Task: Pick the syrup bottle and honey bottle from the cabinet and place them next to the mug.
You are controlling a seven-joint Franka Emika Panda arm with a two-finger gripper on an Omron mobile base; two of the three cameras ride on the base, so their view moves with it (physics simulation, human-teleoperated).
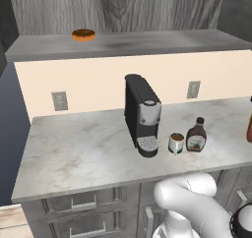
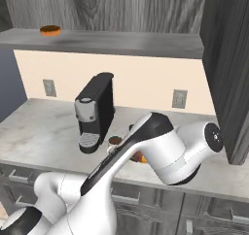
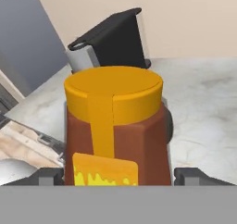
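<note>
One down, one nearly there, I'd say. The syrup bottle (image 1: 196, 135) is off the cabinet (image 1: 147, 43) and standing upright on the marble counter (image 1: 74, 148), just to the right of the mug (image 1: 176, 143). They're close enough that I'd call that half done. The mug itself sits right beside the coffee machine (image 1: 142, 111), at its front right corner.

The honey bottle (image 3: 113, 126) is the open question. In the hand view it's dead centre in the gripper (image 3: 118, 177), upright, with a dark fingertip showing on each side of its body. The jaws stand wide, about as wide as the bottle. They're holding it, and the bottle's base is cut off, but it's hanging well above the counter. It's definitely up in the air though, not up on the ledge, with the coffee machine behind it.

From the left base view the honey looks to be off to the right of the syrup, well apart from the mug, so it probably needs to come further left and down before letting go.

All that's on the cabinet ledge is a doughnut (image 1: 83, 34), far left. Not our problem.
</note>
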